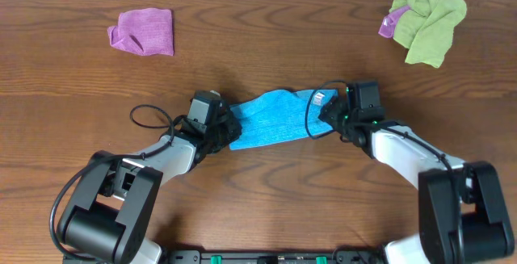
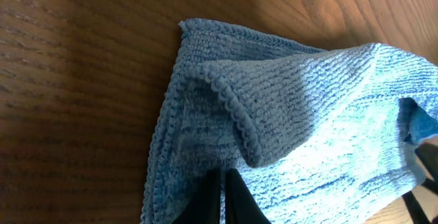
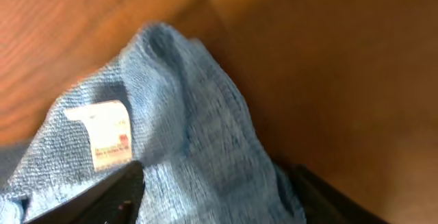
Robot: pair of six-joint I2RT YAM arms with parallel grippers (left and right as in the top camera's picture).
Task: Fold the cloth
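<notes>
The sky-blue cloth (image 1: pixel 271 119) lies bunched into a long band at the table's middle, between my two grippers. My left gripper (image 1: pixel 229 131) sits at its left end. In the left wrist view the fingertips (image 2: pixel 224 183) are pinched together on a fold of the cloth (image 2: pixel 308 114), beside a hemmed corner. My right gripper (image 1: pixel 323 115) is at the right end by the white tag (image 1: pixel 319 98). In the right wrist view its jaws (image 3: pixel 215 190) stand apart with a ridge of cloth (image 3: pixel 198 128) between them and the tag (image 3: pixel 106 131) to the left.
A purple cloth (image 1: pixel 144 31) lies at the back left. A crumpled lime-green cloth (image 1: pixel 432 23) with a bit of purple fabric (image 1: pixel 389 23) at its side lies at the back right. Bare wooden table (image 1: pixel 266 46) surrounds the blue cloth.
</notes>
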